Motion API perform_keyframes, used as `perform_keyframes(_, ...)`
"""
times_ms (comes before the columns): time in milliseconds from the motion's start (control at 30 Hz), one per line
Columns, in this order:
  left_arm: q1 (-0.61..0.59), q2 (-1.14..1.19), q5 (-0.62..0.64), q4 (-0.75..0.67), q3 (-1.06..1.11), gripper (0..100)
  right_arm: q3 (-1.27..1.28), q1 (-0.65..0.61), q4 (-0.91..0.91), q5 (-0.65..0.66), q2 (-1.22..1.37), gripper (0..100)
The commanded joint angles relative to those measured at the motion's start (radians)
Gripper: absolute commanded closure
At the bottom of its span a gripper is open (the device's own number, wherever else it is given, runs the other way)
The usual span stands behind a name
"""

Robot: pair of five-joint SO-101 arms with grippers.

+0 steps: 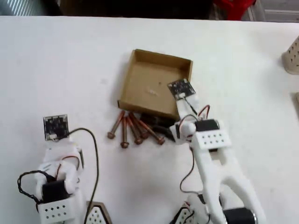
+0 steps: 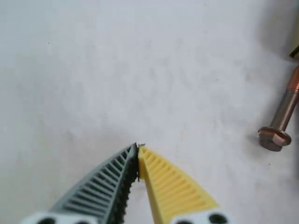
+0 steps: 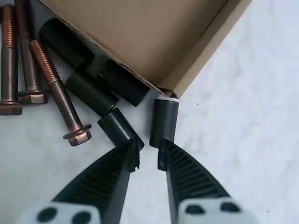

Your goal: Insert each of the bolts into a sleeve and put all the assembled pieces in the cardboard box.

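Observation:
Several copper bolts [image 1: 134, 129] lie in a fan on the white table, just in front of the open cardboard box [image 1: 142, 91]. Several black sleeves [image 3: 91, 93] lie between the bolts and the box's near wall [image 3: 140, 32]. One sleeve [image 3: 163, 122] lies by the box corner, directly ahead of my right gripper [image 3: 148, 158], which is open with its tips a short way from the sleeve's end. Another sleeve [image 3: 120, 128] lies beside one fingertip. My left gripper [image 2: 138, 150] is shut on nothing over bare table, with one bolt [image 2: 282, 116] off to its side.
The left arm [image 1: 56, 182] sits at the table's front left, away from the parts. The right arm [image 1: 210, 144] stretches from the front edge towards the box corner. A pale object [image 1: 292, 56] stands at the far right edge.

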Motion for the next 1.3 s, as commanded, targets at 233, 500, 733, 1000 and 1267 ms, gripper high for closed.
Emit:
perform_keyframes(233, -0.004, -0.008, -0.008, -0.02, -0.018, 98, -0.198, 0.013, -0.019, 0.038, 0.305, 93.0)
perform_keyframes(500, -0.004, -0.008, -0.008, -0.02, -0.018, 98, -0.21, 0.027, -0.013, 0.089, 0.297, 81.1)
perform_keyframes(733, -0.004, -0.008, -0.008, -0.02, -0.017, 98, -0.215, 0.028, -0.036, 0.097, 0.289, 81.1)
perform_keyframes(1000, -0.004, -0.008, -0.008, -0.02, -0.017, 98, -0.238, 0.048, -0.134, 0.164, 0.427, 81.1)
perform_keyframes(1267, -0.008, -0.008, -0.008, -0.02, -0.015, 98, -0.287, 0.048, -0.131, 0.161, 0.504, 81.7)
